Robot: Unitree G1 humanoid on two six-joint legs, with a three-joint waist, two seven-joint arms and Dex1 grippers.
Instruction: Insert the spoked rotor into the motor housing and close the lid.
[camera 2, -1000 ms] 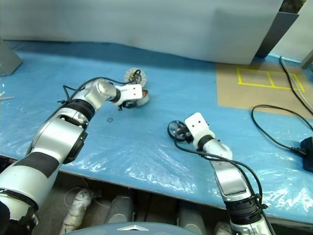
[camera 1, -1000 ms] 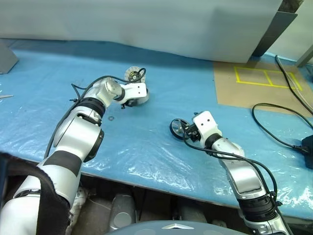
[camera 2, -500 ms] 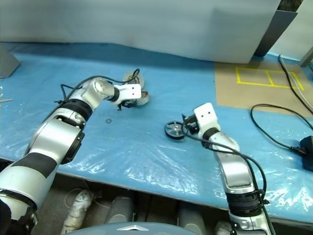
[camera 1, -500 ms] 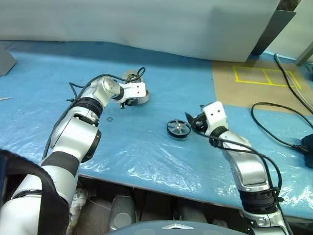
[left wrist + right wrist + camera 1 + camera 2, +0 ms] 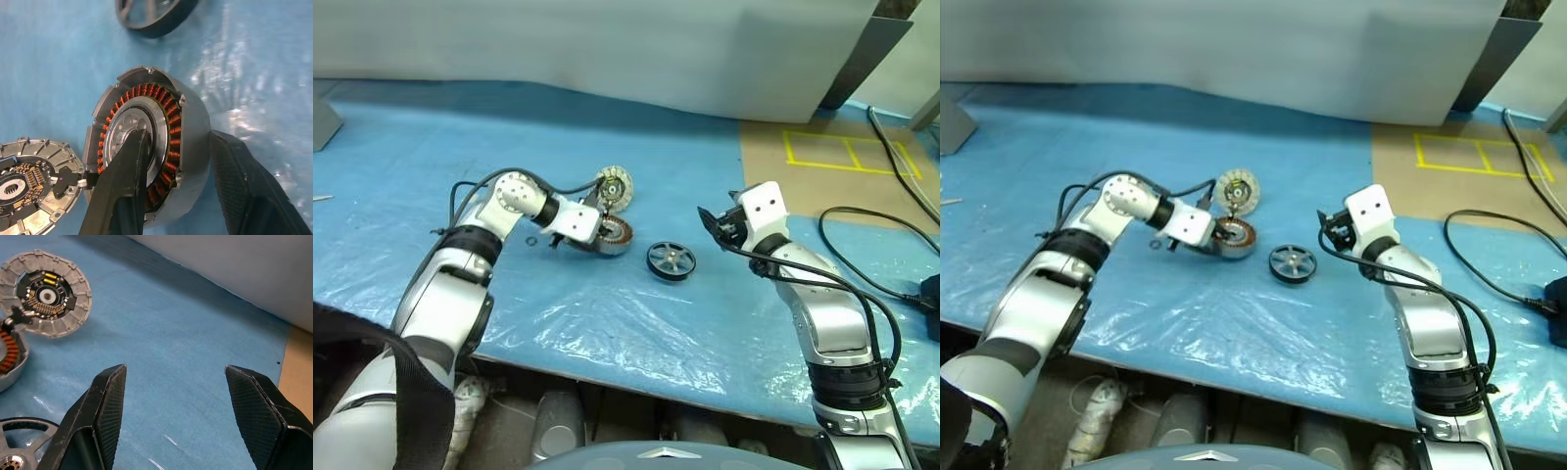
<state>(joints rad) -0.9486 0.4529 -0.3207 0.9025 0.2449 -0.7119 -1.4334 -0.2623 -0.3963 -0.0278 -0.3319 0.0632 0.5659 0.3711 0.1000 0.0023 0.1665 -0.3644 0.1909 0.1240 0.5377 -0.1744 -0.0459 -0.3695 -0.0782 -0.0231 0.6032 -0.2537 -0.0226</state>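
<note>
Now the left gripper (image 5: 178, 196) is clamped on the motor housing (image 5: 612, 235), one black finger (image 5: 124, 186) lying inside across the silver centre and the copper windings, the other finger pressed against the grey outer wall. The housing rests on the blue plastic sheet (image 5: 607, 313) that covers the table, tilted so that its open face shows the ring of windings.

Just behind the housing, touching or nearly touching its rim, lies the lid (image 5: 614, 187), inner side up, with pale ribs around a dark centre and small gold contacts. Whether the two parts are joined at that edge I cannot tell.

The spoked rotor (image 5: 670, 260) lies flat on the sheet just beside the housing, on the side toward the right arm, apart from both grippers. Its dark ring and shiny spokes face up.

The right gripper (image 5: 176, 416) hangs above the sheet near the rotor, its two fingers spread wide with nothing between them.

A black cable (image 5: 871, 245) runs across the sheet beyond the right arm, near a brown patch marked with yellow tape (image 5: 842, 152).
</note>
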